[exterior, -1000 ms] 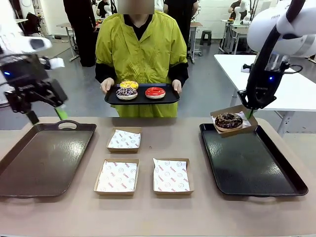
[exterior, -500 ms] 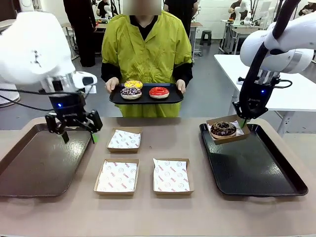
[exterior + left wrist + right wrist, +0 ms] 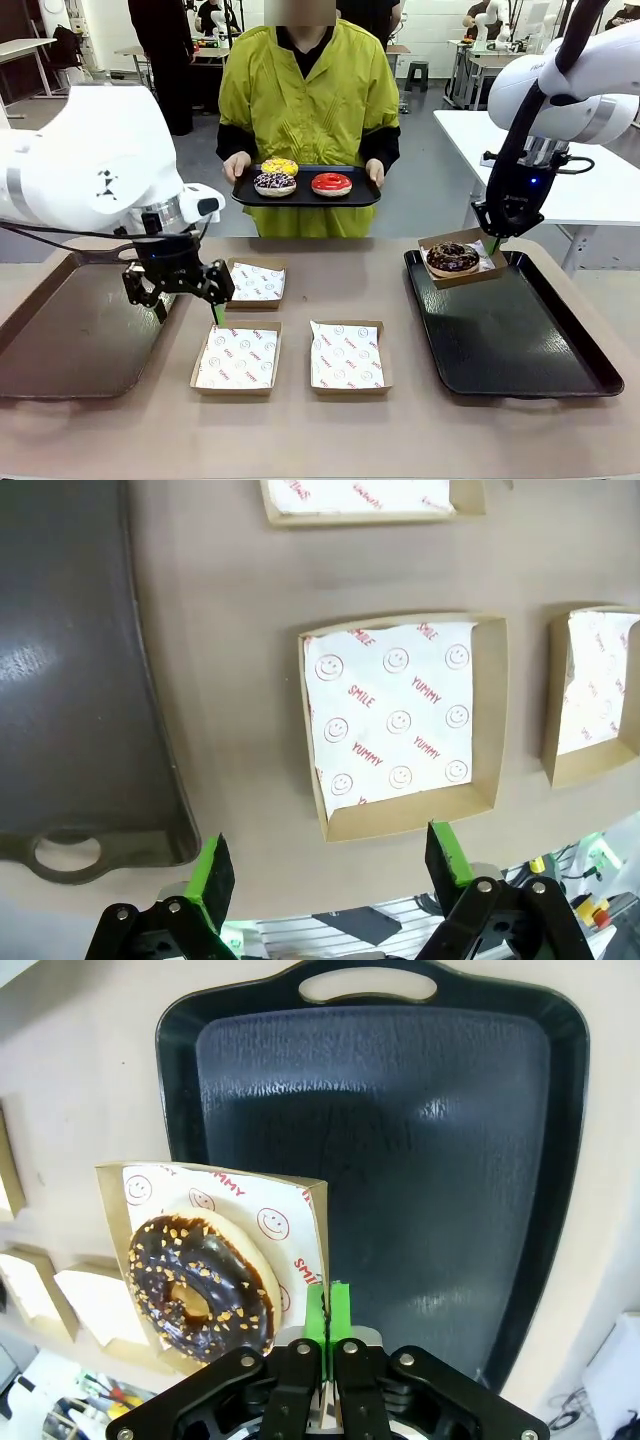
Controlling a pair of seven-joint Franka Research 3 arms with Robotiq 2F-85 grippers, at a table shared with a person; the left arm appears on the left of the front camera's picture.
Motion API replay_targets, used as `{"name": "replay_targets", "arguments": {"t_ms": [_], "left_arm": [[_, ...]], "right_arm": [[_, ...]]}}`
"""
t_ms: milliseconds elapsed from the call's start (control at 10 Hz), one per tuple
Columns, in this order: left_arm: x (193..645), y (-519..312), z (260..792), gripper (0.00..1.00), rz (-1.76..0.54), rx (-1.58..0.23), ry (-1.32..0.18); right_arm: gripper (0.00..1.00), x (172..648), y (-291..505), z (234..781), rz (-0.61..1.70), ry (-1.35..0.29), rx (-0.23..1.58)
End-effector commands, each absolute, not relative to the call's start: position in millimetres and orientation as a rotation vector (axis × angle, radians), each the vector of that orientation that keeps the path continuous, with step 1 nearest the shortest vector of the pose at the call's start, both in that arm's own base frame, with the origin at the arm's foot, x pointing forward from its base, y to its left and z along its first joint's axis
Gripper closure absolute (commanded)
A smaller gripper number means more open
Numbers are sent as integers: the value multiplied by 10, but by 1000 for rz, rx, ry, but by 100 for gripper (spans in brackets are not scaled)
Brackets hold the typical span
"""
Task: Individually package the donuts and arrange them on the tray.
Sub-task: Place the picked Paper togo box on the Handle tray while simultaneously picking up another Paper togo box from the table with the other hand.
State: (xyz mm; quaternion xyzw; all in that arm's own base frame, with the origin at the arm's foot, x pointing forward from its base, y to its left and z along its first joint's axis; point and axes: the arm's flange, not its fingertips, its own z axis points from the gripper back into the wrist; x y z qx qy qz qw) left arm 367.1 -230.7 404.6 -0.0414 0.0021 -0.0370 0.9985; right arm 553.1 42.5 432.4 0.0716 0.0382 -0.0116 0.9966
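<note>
A dark chocolate donut (image 3: 452, 258) (image 3: 200, 1285) lies in a brown cardboard box (image 3: 478, 240) (image 3: 215, 1192) lined with printed paper. My right gripper (image 3: 493, 240) (image 3: 328, 1310) is shut on the box's wall and holds it over the far left corner of the black tray (image 3: 520, 340) (image 3: 400, 1140). The person holds a small black tray (image 3: 306, 196) with a yellow donut (image 3: 279, 166), a sprinkled chocolate donut (image 3: 275, 183) and a red donut (image 3: 331, 183). My left gripper (image 3: 189, 310) (image 3: 327, 852) hangs open well above the table, by the near edge of an empty box (image 3: 400, 725).
Three empty paper-lined boxes (image 3: 252, 282) (image 3: 237, 357) (image 3: 346, 356) sit at the table's middle. A brown tray (image 3: 60, 330) (image 3: 70, 660) lies at the left, close beside my left gripper. The person stands at the far edge.
My left arm has swung in from the far left and come down beside the empty boxes. My right gripper has lowered the boxed donut a little toward the black tray.
</note>
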Motion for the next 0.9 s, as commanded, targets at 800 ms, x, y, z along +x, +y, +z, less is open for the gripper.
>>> {"name": "replay_targets", "arguments": {"t_ms": [800], "left_arm": [[3582, -2358, 3895, 0, -105, -54, -4]], "right_arm": [[99, 5596, 441, 4236, -5, 69, 150]]}}
